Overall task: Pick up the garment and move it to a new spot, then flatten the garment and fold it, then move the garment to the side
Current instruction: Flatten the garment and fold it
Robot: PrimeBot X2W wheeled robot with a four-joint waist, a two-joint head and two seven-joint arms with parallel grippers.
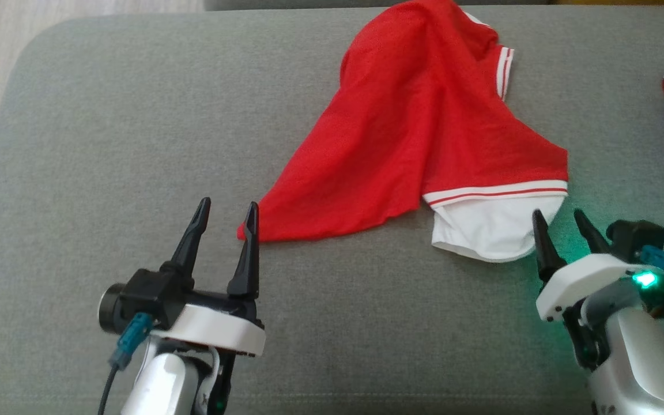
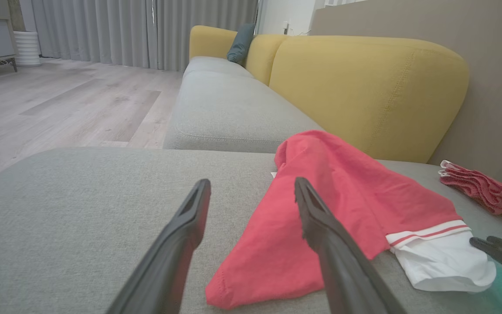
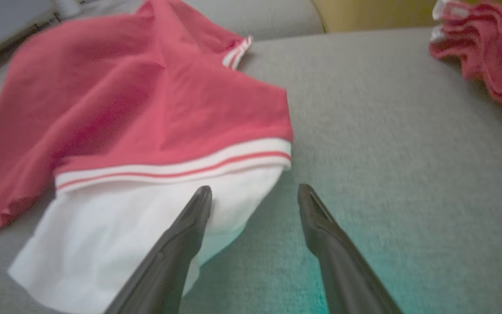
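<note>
The left hand (image 1: 229, 202) and right hand (image 1: 557, 212) are both empty, fingers moderately wide. The red garment (image 1: 418, 132) lies rumpled on the grey sofa seat (image 1: 107, 144) just ahead of them, with one red corner just beside the left hand's inner fingertip and the white hem just beside the right hand's. I judge either hand could pinch a single thin layer, or the seat fabric, so the cloth slips free or lifts twisted.
</note>
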